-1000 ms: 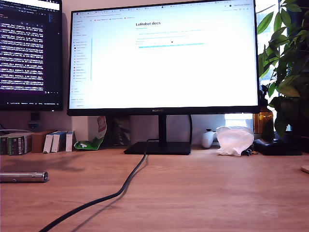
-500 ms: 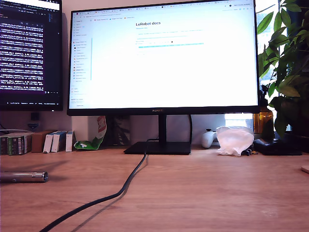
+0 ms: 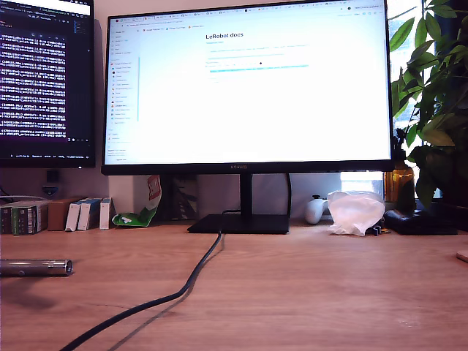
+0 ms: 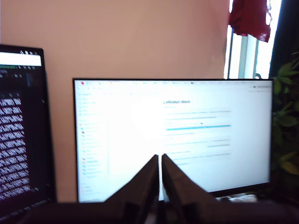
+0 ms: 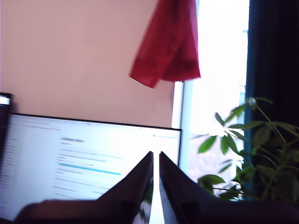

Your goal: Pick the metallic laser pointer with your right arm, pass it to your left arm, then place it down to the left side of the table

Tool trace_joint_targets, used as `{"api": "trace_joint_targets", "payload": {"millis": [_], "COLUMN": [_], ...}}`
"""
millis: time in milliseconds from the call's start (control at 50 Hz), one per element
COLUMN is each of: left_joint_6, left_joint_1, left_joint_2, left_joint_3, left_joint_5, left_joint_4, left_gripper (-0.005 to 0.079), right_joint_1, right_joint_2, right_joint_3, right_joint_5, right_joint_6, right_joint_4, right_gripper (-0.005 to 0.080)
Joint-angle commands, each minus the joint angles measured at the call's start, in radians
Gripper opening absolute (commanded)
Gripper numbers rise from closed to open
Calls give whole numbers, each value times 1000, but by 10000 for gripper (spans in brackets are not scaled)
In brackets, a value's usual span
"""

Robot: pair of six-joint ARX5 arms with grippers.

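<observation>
The pointer [image 3: 35,268] lay lengthwise at the exterior view's far left; my 2 grippers [image 4: 160,161] [image 5: 155,158], jaws nearly closed and empty, faced the monitor [image 3: 245,88].

my first end effector [image 4: 159,161] — fingers nearly together, raised | my second end effector [image 5: 155,158] — same

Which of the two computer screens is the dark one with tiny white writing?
The smaller monitor at the exterior view's left edge. It shows white text lines on black, while the big central monitor glows white with a docs page.
</observation>
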Motion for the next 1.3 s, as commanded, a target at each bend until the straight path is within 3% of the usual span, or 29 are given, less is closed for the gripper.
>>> {"api": "trace_joint_targets", "payload": {"millis": [0,180,300,440,640,800,1120,1280], "left_joint_6": [-13,-42,-66,-69,-84,-87,-74,-75], "left_joint_1": [-4,-28,-63,-92,-136,-164,-194,-198], "left_joint_2": [-55,-86,-121,-196,-306,-341,-357,-369], "left_joint_3": [-34,-148,-220,-274,-406,-483,-652,-651], "left_joint_5": [4,21,22,-28,-145,-174,-209,-201], "left_joint_4": [35,58,146,200,312,362,479,488], "left_gripper": [-20,-20,-20,-20,-20,-20,-20,-20], "right_joint_1": [11,20,30,29,34,34,34,34], "right_joint_2": [-50,-142,-210,-209,-209,-209,-209,-209], "right_joint_3": [-32,-136,-201,-229,-417,-531,-581,-598], "right_joint_5": [-3,-5,19,6,-19,5,-34,-34], "right_joint_6": [3,18,30,26,114,164,123,122], "right_joint_4": [11,36,87,114,386,536,527,516], "right_gripper": [-13,-13,-13,-13,-13,-13,-13,-13]}}
